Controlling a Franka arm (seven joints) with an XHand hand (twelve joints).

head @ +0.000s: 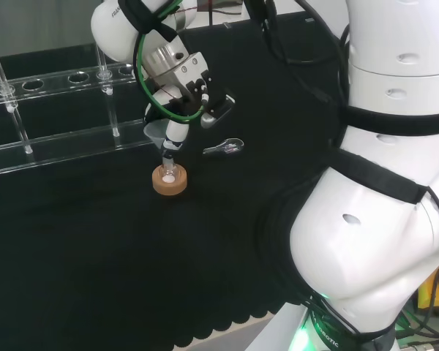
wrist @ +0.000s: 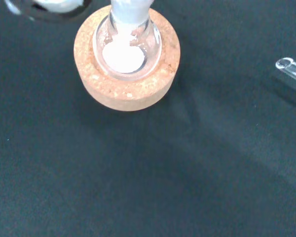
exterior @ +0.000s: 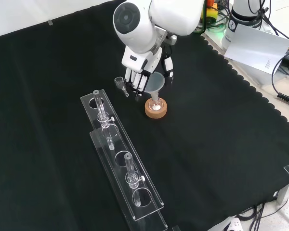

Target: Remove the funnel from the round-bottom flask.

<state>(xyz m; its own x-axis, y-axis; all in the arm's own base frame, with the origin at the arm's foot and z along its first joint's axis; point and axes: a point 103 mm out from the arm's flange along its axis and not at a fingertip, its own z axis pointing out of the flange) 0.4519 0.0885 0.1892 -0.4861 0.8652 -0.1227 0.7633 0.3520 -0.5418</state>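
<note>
- Altogether, one round-bottom flask (exterior: 155, 107) is seen, seated in one cork ring (exterior: 155, 110) near the middle of the black cloth (exterior: 221, 144); white material is held in its bulb, as the wrist view shows.
- One clear funnel (exterior: 154, 84) is counted, its stem still set down into the flask's neck and its cone tilted a little toward the hand.
- One long acrylic rack (exterior: 123, 159) with round holes is laid out in front of the flask in the front view; two upright glass tubes are made out in it.
- One small glass piece (exterior: 119, 83) is found lying on the cloth just to the left of the hand in the front view.
- The hand (exterior: 142, 73) is held just above and behind the funnel in the front view, fingers pointed down and bent at the funnel's rim; whether the funnel is actually pinched cannot be told.
- Bare cloth is left on the right of the flask in the front view, as far as the scalloped edge of the bench; the rack is kept well apart from the cork ring.
</note>
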